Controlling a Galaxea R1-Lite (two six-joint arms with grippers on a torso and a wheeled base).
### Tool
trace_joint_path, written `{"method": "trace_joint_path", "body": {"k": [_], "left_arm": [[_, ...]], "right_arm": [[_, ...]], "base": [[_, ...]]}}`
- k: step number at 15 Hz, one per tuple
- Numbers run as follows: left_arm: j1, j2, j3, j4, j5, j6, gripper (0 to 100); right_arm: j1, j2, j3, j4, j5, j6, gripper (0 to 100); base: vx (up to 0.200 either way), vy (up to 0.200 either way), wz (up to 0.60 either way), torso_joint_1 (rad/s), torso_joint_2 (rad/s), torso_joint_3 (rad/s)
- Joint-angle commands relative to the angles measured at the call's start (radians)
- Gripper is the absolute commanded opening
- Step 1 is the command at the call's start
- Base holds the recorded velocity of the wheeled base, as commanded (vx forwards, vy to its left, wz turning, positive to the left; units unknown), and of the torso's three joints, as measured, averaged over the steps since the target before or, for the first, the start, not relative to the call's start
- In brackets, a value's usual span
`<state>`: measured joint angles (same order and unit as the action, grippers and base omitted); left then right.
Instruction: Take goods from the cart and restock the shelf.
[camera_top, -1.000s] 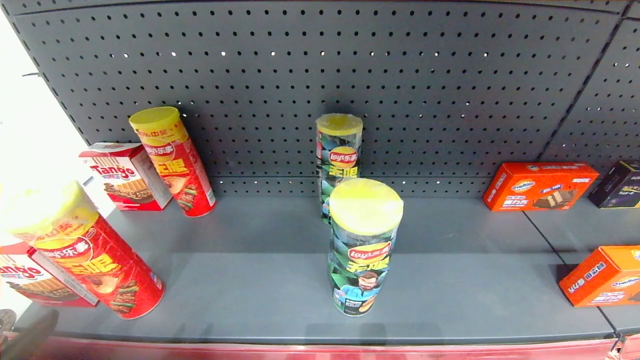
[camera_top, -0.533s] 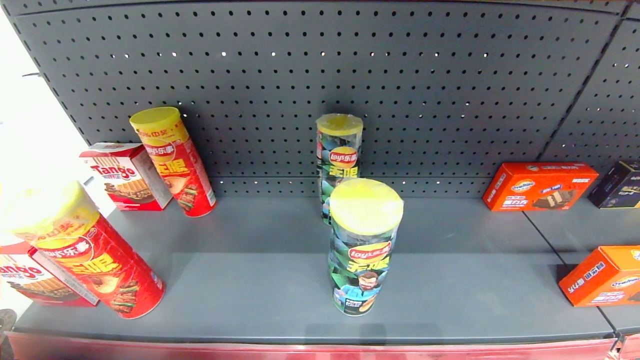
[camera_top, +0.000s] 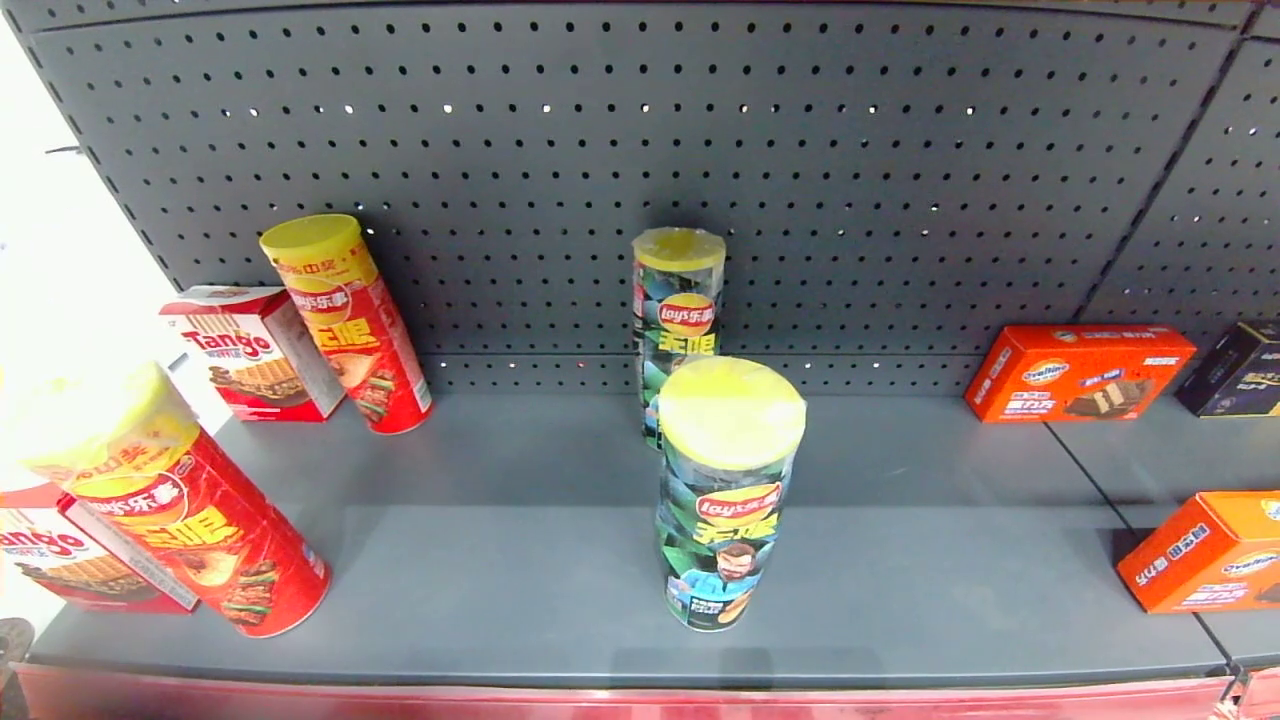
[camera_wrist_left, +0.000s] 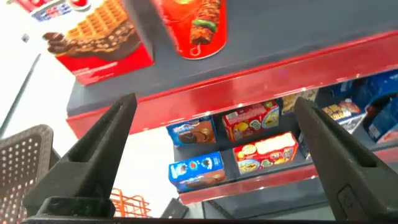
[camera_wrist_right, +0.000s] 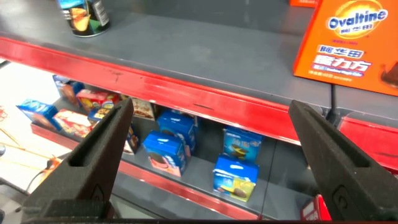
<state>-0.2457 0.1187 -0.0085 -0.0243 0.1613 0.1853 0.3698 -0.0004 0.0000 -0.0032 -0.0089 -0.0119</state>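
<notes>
1. Green chip canister (camera_top: 730, 500): upright, front-centre of shelf (camera_top: 480, 570); likely light, stiff, slick, so grasp mid-body.
2. Left hand (camera_wrist_left: 216, 106), right hand (camera_wrist_right: 211, 107): wide open, empty, near shelf's front edge.

On your shelf (camera_top: 500, 560), the front centre can (camera_top: 728, 495) stands just before the rear centre can (camera_top: 678, 320). At left, the rear wafer box (camera_top: 250, 352) sits left of the rear left can (camera_top: 345, 325), and the front wafer box (camera_top: 60, 555) left of the front left can (camera_top: 180, 520). At right, the rear right box (camera_top: 1078, 370) lies behind the front right box (camera_top: 1205, 550)
</notes>
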Motion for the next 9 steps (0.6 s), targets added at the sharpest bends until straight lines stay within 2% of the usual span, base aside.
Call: {"method": "trace_joint_path", "body": {"k": [1,2,3,4,5,9], "left_arm": [[0.023,-0.021,-0.005,0.006,0.0,-0.003,100],[0.023,-0.019,-0.005,0.006,0.0,-0.001,100],[0.023,-0.017,-0.005,0.007,0.0,-0.001,100],[0.02,-0.008,-0.005,0.007,-0.002,-0.001,100],[0.016,0.002,-0.005,0.007,-0.005,-0.001,100],[0.037,0.001,-0.005,0.007,-0.003,-0.004,100]], "right_arm": [[-0.08,0.0,-0.005,-0.001,0.0,-0.003,100],[-0.094,0.05,-0.106,-0.006,-0.009,0.004,100],[-0.098,0.366,-0.373,0.003,-0.016,0.099,100],[-0.1,0.447,-0.476,-0.008,-0.006,0.116,100],[-0.089,0.516,-0.535,-0.004,0.007,0.084,100],[-0.049,0.691,-0.581,-0.02,0.075,-0.023,100]], "base": [[0.0,0.0,0.0,0.0,0.0,0.0],[0.0,0.0,0.0,0.0,0.0,0.0],[0.0,0.0,0.0,0.0,0.0,0.0],[0.0,0.0,0.0,0.0,0.0,0.0],[0.0,0.0,0.0,0.0,0.0,0.0],[0.0,0.0,0.0,0.0,0.0,0.0]]}}
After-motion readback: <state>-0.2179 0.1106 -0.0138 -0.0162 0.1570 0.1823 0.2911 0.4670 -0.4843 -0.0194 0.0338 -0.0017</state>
